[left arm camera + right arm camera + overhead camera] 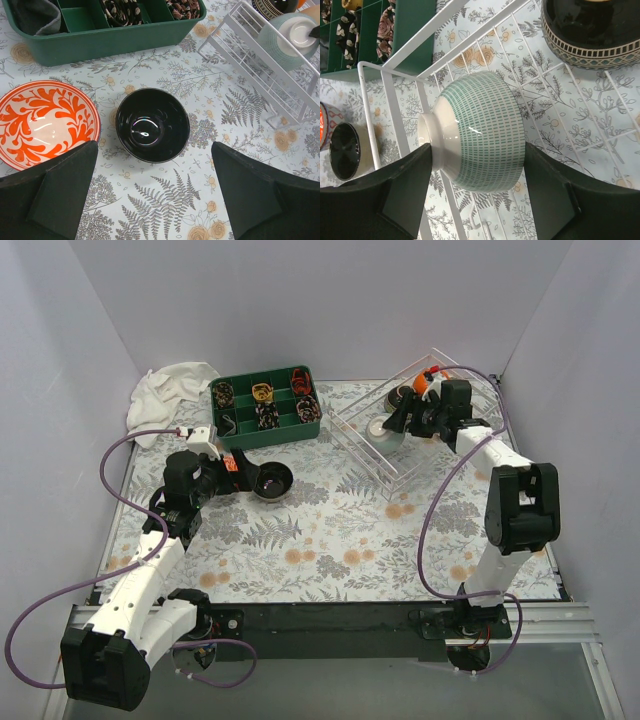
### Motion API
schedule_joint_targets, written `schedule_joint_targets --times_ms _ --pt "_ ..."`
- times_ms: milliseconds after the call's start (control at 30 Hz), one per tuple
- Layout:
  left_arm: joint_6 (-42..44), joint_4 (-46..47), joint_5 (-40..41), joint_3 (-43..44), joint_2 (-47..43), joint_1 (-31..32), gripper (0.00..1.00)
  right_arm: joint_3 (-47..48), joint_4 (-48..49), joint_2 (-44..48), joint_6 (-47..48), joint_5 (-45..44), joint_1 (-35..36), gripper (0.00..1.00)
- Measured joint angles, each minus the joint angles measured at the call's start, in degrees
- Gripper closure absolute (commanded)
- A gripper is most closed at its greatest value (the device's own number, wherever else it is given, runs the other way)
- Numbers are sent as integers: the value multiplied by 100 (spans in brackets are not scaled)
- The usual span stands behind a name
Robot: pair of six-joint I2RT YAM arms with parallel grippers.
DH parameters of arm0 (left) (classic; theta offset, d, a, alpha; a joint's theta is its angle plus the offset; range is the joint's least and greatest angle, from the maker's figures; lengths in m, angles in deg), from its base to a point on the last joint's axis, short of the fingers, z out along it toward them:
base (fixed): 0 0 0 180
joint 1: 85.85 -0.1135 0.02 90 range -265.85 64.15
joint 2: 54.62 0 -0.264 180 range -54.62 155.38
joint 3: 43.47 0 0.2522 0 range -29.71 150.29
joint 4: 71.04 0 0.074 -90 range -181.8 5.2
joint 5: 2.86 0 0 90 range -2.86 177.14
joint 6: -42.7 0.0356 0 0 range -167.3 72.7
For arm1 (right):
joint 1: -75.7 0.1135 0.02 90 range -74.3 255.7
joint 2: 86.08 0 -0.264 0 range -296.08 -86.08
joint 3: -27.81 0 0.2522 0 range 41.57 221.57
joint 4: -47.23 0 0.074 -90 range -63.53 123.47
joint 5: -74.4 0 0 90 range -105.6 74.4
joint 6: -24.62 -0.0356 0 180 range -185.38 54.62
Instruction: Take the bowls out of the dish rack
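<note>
The dish rack (352,445) of thin white wire stands at the back right. My right gripper (477,155) is shut on a white bowl with green dashes (480,135), which lies on its side in the rack; one finger presses its foot, the other its rim. A dark bowl with a patterned band (592,35) sits further along the rack (395,110). A glossy black bowl (152,125) and an orange-and-white bowl (45,122) stand upright on the table. My left gripper (155,192) hangs open just short of the black bowl (271,481), holding nothing.
A green divided tray (265,405) with small items stands at the back centre, close behind the two table bowls. A white cloth (170,390) lies in the back left corner. Grey walls enclose the table on three sides.
</note>
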Motion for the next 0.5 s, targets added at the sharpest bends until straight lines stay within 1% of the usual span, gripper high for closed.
schedule_joint_targets --times_ms 233,367,500 --pt "-2 -2 -17 0 0 0 2 55 -181 385 588 -212 39 77" --pt "-20 0 -20 -2 0 0 2 55 -260 704 1029 -533 177 78" --pt "-37 -2 -22 -2 0 0 2 55 -278 1117 1510 -1012 466 79"
